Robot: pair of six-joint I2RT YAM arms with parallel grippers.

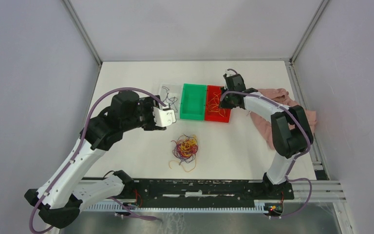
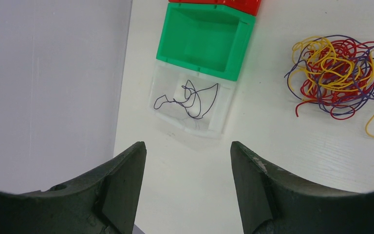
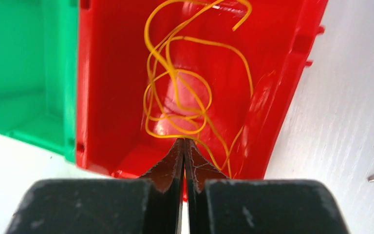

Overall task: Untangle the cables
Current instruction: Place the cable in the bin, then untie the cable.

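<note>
A tangled clump of yellow, red and dark purple cables point(image 1: 186, 147) point(image 2: 338, 73) lies on the white table between the arms. More yellow cables point(image 3: 185, 92) rest in the red bin point(image 1: 217, 116) point(image 3: 112, 73). One dark cable point(image 2: 190, 97) lies in the clear bin point(image 1: 165, 92) point(image 2: 224, 114). My right gripper point(image 1: 225, 97) point(image 3: 184, 140) hangs over the red bin's near rim, shut. A yellow loop runs right at its tips, and I cannot tell whether it is pinched. My left gripper point(image 1: 171, 116) point(image 2: 187, 144) is open and holds nothing, just short of the clear bin.
A green bin point(image 1: 192, 114) point(image 2: 202, 66) point(image 3: 24, 112) stands between the clear and red bins, with nothing showing inside. A pink cloth point(image 1: 277, 93) lies at the right under the right arm. Grey walls close in the table on the left, back and right.
</note>
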